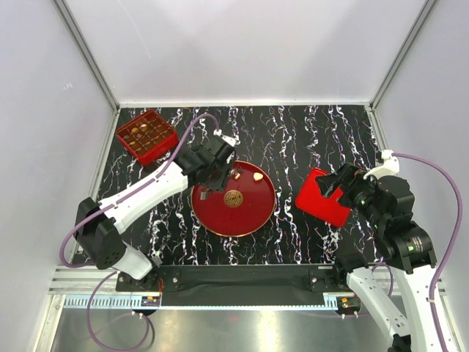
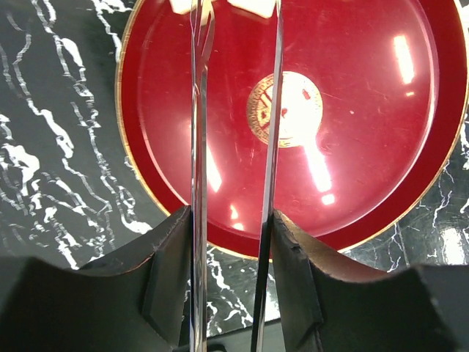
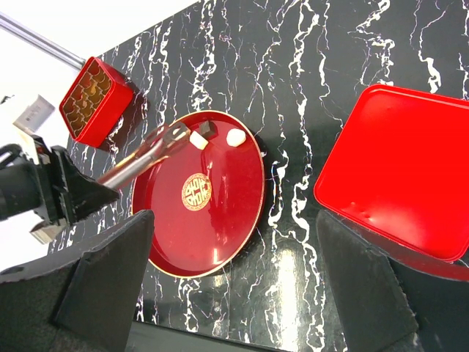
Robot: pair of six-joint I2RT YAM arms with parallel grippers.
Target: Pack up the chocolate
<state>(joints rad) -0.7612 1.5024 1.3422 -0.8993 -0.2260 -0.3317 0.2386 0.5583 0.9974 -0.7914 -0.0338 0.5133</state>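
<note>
White-shelled left arm (image 1: 143,192) and right arm (image 1: 401,242) with black joint housings, black angular fingers (image 3: 102,290), and purple cables (image 1: 71,233) looped alongside each.

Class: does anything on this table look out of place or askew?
A few loose chocolate pieces sit at the round red plate's far rim, outside the red compartment box. The flat red lid lies apart on the right at an angle.

The left gripper's (image 2: 231,293) black jaws pressed from outside on the two thin blades of metal tongs (image 2: 198,147). The blades ran upward, slightly apart, over a gold-rimmed red plate (image 2: 366,161) with a gold emblem (image 2: 300,110). Pale chocolate (image 2: 253,6) showed cropped at the top edge. The white-veined black worktop (image 2: 58,147) lay around the plate.
</note>
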